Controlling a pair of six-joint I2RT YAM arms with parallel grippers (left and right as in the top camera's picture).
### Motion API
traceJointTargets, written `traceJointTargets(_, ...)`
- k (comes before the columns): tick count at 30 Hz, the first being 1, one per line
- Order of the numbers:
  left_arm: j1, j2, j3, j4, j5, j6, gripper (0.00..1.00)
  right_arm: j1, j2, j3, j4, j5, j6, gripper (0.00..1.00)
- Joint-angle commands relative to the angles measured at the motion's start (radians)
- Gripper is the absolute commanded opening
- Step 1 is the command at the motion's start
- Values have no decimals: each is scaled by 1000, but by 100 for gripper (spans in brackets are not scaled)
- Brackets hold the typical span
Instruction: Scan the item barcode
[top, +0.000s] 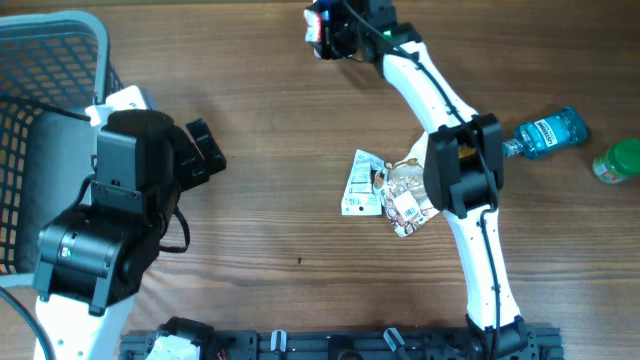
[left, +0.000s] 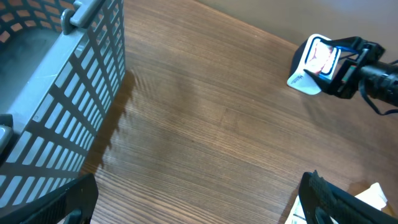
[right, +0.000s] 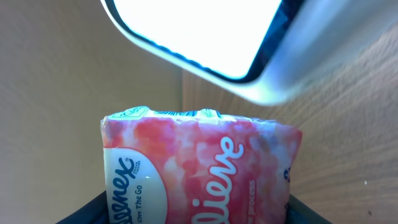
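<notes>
Right tool (top: 322, 28): clamped on the pink-and-white soft plastic tissue pack (right: 199, 168), at the 12 o'clock edge of the worktop (top: 280, 120), just beside the white scanner with a lit window (right: 186, 31). Left tool (top: 203, 152): wide and empty, at 9 o'clock near the grey wire basket (top: 60, 25).

Hazards I judge from here:
1. I see no barcode on the visible face. If the code faces away from the window, no read results.
2. The wrap is soft. It may buckle or slide in the grip, and the pack could drop.
3. Clearance is slight. Any further advance may knock the scanner.
</notes>
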Motion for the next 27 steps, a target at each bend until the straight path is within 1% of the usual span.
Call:
traceJointTargets(1, 6, 0, 8, 2, -16, 19, 100, -22, 11, 19, 9, 21, 14, 63)
traceJointTargets(6, 6, 0, 8, 2, -16, 19, 100, -23, 11, 19, 10, 19, 21, 63)
traceJointTargets(11, 6, 0, 8, 2, -16, 19, 100, -23, 11, 19, 49, 10, 9, 63)
traceJointTargets(12, 6, 0, 8, 2, -16, 19, 100, -23, 11, 19, 71, -3, -21, 61)
traceJointTargets(14, 6, 0, 8, 2, -16, 19, 100, -24, 5, 19, 98, -20, -101, 55)
traceJointTargets(15, 6, 0, 8, 2, -16, 19, 100, -24, -4, 19, 93, -21, -135, 50)
traceJointTargets(16, 6, 0, 8, 2, -16, 19, 100, -24, -16, 19, 80, -14, -174, 48)
traceJointTargets(19, 6, 0, 8, 2, -16, 19, 100, -24, -76, 19, -45, 57, -294, 47)
traceJointTargets(22, 6, 0, 8, 2, -16, 19, 100, -25, -166, 19, -230, 204, -410, 49)
traceJointTargets(24, 6, 0, 8, 2, -16, 19, 100, -28, -236, 19, -359, 344, -480, 53)
traceJointTargets(26, 6, 0, 8, 2, -16, 19, 100, -31, -294, 19, -459, 444, -526, 58)
traceJointTargets(27, 6, 0, 8, 2, -16, 19, 100, -34, -327, 19, -515, 506, -549, 62)
